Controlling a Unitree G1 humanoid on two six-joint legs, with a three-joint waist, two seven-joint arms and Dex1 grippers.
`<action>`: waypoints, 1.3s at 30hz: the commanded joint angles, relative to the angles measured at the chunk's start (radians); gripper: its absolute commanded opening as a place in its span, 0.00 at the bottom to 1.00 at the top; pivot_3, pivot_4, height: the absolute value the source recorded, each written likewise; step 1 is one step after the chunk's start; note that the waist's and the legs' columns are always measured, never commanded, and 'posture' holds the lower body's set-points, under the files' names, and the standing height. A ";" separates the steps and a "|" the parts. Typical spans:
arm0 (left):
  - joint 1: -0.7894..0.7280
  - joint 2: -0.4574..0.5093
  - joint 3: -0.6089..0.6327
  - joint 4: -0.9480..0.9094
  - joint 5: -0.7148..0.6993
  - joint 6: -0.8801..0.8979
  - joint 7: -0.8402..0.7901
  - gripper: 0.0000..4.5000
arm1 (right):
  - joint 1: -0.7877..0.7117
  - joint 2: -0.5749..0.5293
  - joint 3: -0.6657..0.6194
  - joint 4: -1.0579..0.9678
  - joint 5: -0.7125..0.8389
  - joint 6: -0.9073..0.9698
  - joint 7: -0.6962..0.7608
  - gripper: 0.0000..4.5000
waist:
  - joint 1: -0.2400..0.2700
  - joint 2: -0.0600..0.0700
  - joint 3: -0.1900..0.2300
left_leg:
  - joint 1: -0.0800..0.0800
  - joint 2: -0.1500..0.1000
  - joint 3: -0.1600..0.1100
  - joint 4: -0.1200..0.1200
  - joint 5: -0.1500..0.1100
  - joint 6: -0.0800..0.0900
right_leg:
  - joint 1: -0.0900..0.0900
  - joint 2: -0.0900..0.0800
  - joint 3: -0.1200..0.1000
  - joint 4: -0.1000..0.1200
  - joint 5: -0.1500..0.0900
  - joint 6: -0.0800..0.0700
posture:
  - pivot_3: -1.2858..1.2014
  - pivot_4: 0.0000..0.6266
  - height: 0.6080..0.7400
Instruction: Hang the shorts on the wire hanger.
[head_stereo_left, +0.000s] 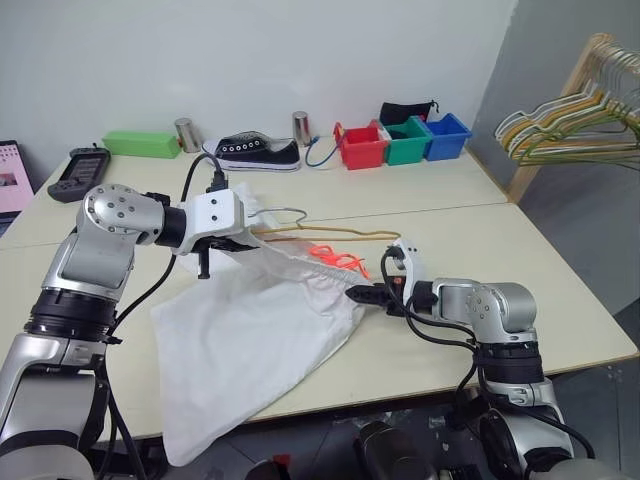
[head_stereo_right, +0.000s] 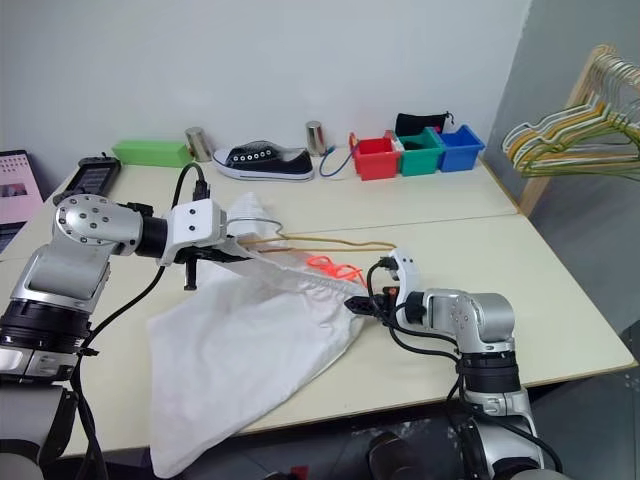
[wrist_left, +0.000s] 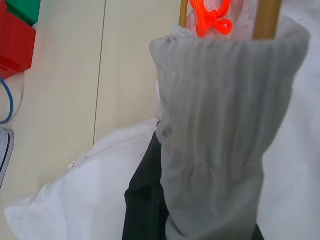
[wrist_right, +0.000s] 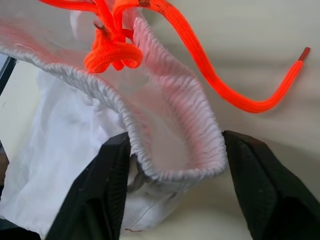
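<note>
Centre frame, your left gripper (head_stereo_left: 236, 243) pinches the shorts (head_stereo_left: 250, 330) waistband; your right gripper (head_stereo_left: 358, 294) straddles it, jaws spread.

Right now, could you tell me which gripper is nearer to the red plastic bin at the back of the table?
Right. The right gripper sits in front of the red bin; the left gripper, holding the white shorts, is farther off to the side.
</note>
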 joint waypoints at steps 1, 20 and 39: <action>-0.008 0.027 0.036 -0.029 -0.006 -0.012 0.007 0.00 | -0.015 -0.023 -0.002 -0.044 0.045 -0.013 0.017 0.41 | 0.003 0.000 0.000 | 0.000 0.000 0.000 0.000 0.000 0.000 | 0.000 0.000 0.000 0.000 0.000 0.000 | 0.43 0.06 1.00; 0.045 0.089 0.034 -0.075 -0.029 0.031 -0.047 0.00 | 0.000 -0.423 0.270 -0.122 -0.093 -0.322 0.165 0.00 | 0.011 0.000 0.000 | 0.000 0.000 0.002 -0.001 0.000 0.000 | 0.000 -0.001 0.001 -0.002 0.000 0.000 | 0.43 0.05 1.00; 0.018 0.088 -0.068 0.034 0.126 -0.121 -0.051 0.00 | -0.183 -0.583 0.274 -0.342 -0.060 -0.300 0.257 0.00 | 0.000 0.000 0.000 | 0.000 0.001 0.003 -0.001 0.000 0.000 | -0.001 0.000 0.002 -0.003 -0.001 -0.001 | 0.41 0.08 1.00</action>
